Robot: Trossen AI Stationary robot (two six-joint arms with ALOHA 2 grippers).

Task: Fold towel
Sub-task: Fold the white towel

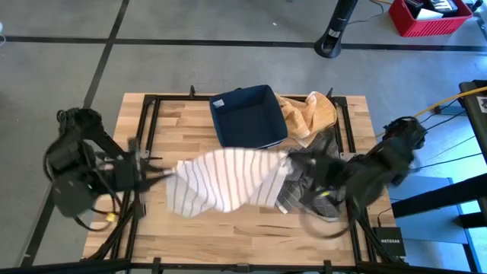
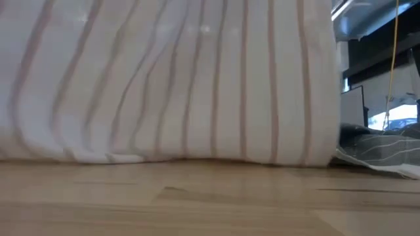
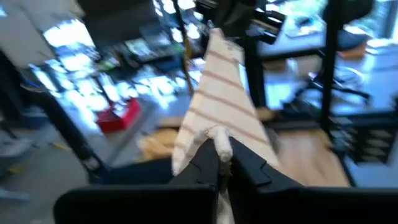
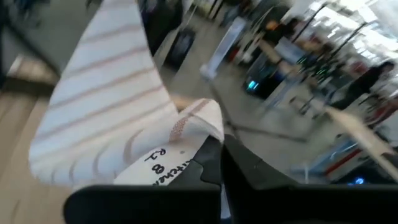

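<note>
High view, left to right: left gripper (image 1: 163,173) is clenched on one corner of the striped towel (image 1: 224,179), which is stretched above the table (image 1: 144,221) centre; blue bin (image 1: 247,116) and orange cloth (image 1: 312,114) are placed behind; right gripper (image 1: 293,164) is clamped on the opposite corner.

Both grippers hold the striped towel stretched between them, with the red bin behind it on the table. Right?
Not quite: the bin is dark blue, as the high view shows. The rest holds: the left gripper and the right gripper each pinch an end of the striped towel.
</note>
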